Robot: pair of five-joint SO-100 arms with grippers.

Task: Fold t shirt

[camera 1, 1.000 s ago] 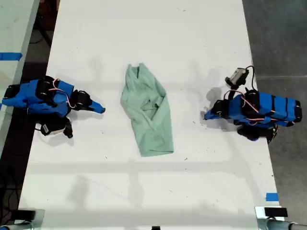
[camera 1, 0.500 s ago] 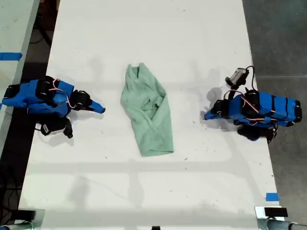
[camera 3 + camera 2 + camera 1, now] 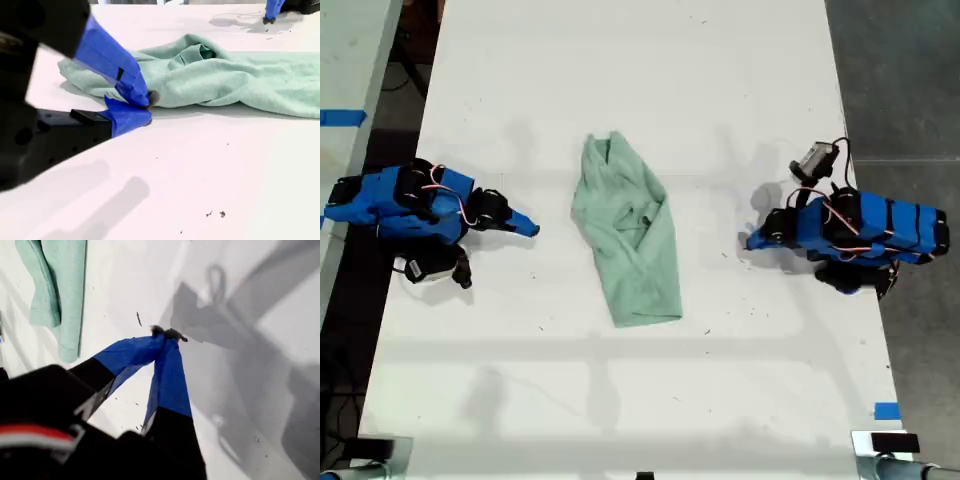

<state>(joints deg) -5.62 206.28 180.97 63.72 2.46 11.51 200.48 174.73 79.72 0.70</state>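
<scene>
One t shirt [image 3: 630,235] lies near the middle of the white desk [image 3: 620,60], bunched into a long, narrow, wrinkled strip that slants slightly across the exterior view. It is neither flat nor squarely folded.

My second gripper [image 3: 530,228] sits near the shirt on the exterior view's left. Its fingers are closed on nothing and point at the cloth, which fills the background of its own wrist view. My first gripper [image 3: 752,241] waits farther off on the exterior view's right. Its fingers are pinched together and empty, low over bare desk.

The main risk I see is the bunching. With layers stacked and twisted, a pinch at the edge may catch only the top layer or several layers at once. A pull would then drag the whole bundle sideways rather than open or turn a clean fold. The cloth looks light and the desk smooth, so it would likely slide. Both pairs of fingers must also part before any grasp.

Sleeves and hem are hard to tell apart in the heap. The collar seems to show as a loop in the second wrist view, but I cannot be sure. The first wrist view catches only one end of the shirt.
</scene>
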